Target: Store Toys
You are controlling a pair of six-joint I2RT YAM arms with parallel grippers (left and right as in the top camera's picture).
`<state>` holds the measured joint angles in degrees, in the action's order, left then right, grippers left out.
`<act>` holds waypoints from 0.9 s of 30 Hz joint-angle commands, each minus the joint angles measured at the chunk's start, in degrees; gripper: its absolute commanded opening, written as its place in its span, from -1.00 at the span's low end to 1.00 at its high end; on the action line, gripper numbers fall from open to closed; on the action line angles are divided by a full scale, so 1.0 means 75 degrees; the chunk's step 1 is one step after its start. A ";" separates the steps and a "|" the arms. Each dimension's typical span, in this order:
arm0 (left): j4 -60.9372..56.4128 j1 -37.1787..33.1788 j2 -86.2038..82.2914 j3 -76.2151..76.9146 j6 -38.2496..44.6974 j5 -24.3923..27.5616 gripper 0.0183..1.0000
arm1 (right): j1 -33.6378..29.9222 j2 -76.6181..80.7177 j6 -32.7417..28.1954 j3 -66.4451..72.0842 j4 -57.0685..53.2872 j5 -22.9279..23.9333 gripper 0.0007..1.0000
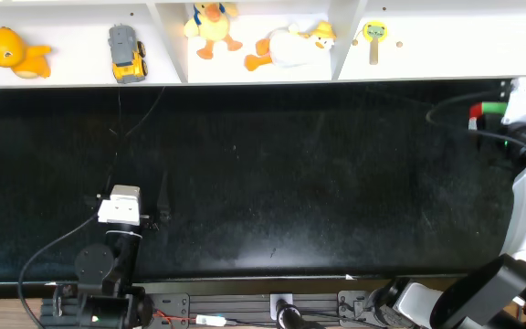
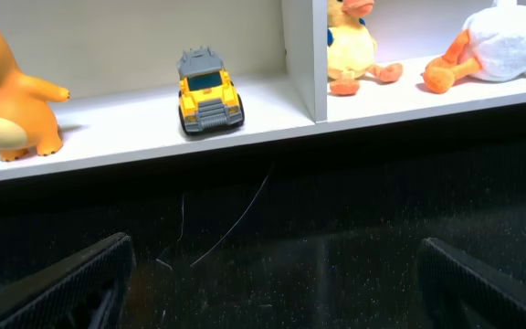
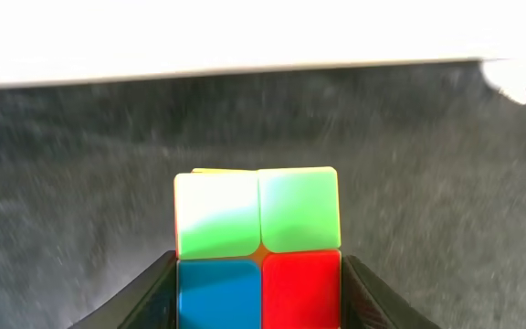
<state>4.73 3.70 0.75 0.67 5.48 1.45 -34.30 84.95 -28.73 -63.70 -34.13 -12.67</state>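
Observation:
My right gripper [image 3: 259, 306] is shut on a colour cube [image 3: 257, 245] with green, blue and red tiles, held above the black mat near the white shelf. From above, the cube [image 1: 484, 111] shows red and green at the far right, just below the shelf. My left gripper [image 2: 272, 292] stands open over the mat with nothing between its fingers, and faces the shelf [image 2: 135, 137]. On the shelf sit an orange figure [image 1: 16, 50], a yellow truck [image 1: 127, 52], a yellow duck plush [image 1: 213, 27], a white duck plush [image 1: 290, 46] and a small yellow-green toy [image 1: 374, 37].
White dividers [image 1: 170, 37] split the shelf into compartments along the far edge of the black mat [image 1: 290, 183]. The left arm [image 1: 120, 208] sits low at the near left. Cables [image 1: 455, 105] loop by the right arm.

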 commanded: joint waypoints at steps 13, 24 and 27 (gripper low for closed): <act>0.0012 -0.0035 -0.0079 -0.0029 -0.0140 -0.0009 1.00 | 0.0933 0.2002 0.1017 -0.3080 -0.0484 -0.0114 0.00; 0.0009 -0.0035 -0.0079 -0.0029 -0.0140 -0.0012 0.99 | 0.1370 0.2862 0.1070 -0.3789 -0.0431 -0.0117 0.02; 0.0012 -0.0035 -0.0079 -0.0029 -0.0140 -0.0009 1.00 | 0.1384 0.2917 0.1070 -0.3789 -0.0417 -0.0119 0.01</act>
<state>4.73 3.70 0.75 0.67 5.48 1.45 -24.21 106.17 -21.17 -90.06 -37.74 -12.95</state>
